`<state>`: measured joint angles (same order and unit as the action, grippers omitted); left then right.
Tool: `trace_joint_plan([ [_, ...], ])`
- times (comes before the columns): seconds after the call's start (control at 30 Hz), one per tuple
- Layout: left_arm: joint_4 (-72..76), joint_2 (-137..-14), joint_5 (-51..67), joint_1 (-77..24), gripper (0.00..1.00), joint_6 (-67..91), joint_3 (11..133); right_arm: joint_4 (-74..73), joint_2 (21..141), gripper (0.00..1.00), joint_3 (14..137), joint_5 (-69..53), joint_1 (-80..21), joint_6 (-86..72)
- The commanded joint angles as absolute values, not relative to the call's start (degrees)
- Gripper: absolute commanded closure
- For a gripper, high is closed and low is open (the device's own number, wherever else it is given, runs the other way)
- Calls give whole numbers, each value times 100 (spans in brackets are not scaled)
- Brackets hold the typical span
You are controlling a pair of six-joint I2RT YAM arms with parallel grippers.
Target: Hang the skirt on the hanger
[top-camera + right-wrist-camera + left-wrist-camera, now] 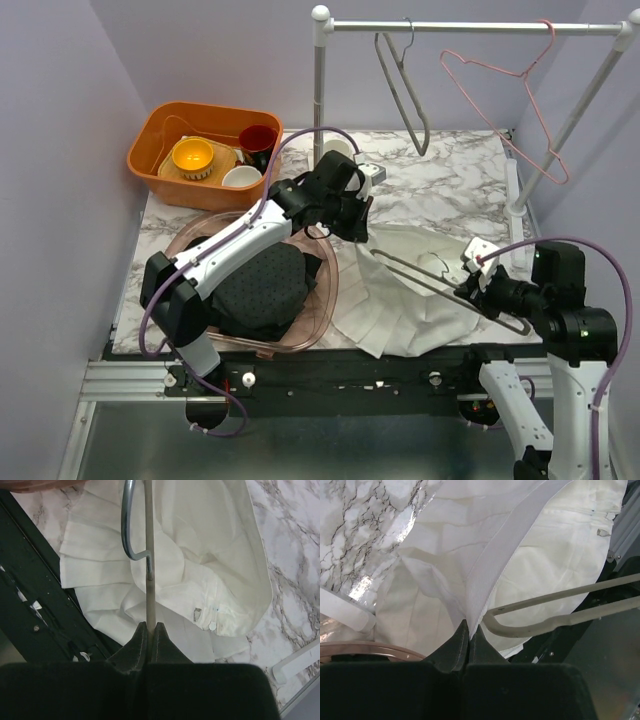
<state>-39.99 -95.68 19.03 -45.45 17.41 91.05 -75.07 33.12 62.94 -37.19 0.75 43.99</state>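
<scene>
The white skirt point(400, 295) lies crumpled on the marble table, near its front edge. My left gripper point(362, 230) is shut on the skirt's ribbed waistband point(492, 565), lifting that edge; in the left wrist view the left gripper point(470, 630) pinches the band at the fingertips. A grey hanger point(440, 288) lies slanted over the skirt. My right gripper point(470, 287) is shut on its bar. In the right wrist view the right gripper point(150, 626) clamps the hanger's straight bar point(149, 555), over the skirt point(210, 555). One rounded end of the hanger point(540, 625) sits just right of my left fingertips.
An orange bin point(160, 135) with bowls and a cup stands at the back left. A clear basket point(325, 300) with dark clothes sits under my left arm. A clothes rack point(319, 90) at the back carries a grey hanger point(405, 95) and a pink hanger point(510, 100).
</scene>
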Motion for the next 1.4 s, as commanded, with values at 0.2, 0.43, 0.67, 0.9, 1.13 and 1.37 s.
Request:
trace_joint_plan([
  [0.2, -4069, -9097, 3014, -4719, 100, 1547, 9298, -7348, 4692, 99, 6468, -4500, 97, 5511],
  [0.43, -3947, -9219, 3630, -4869, 100, 1626, 9466, -6621, 5228, 100, 6671, -5079, 88, 5423],
  [0.67, -3709, -9193, 3604, -4878, 100, 1889, 9553, -5951, 5415, 99, 6179, -4809, 79, 5142],
  [0.9, -3604, -9027, 3568, -4878, 100, 2223, 9755, -5476, 4634, 99, 5898, -3613, 88, 4422],
  [1.13, -4157, -9026, 2708, -4869, 100, 2048, 10195, -6430, 4272, 99, 6284, -3768, 97, 4868],
  [1.37, -3990, -9421, 3006, -5088, 100, 2382, 10502, -6092, 4455, 99, 6240, -4456, 97, 4229],
])
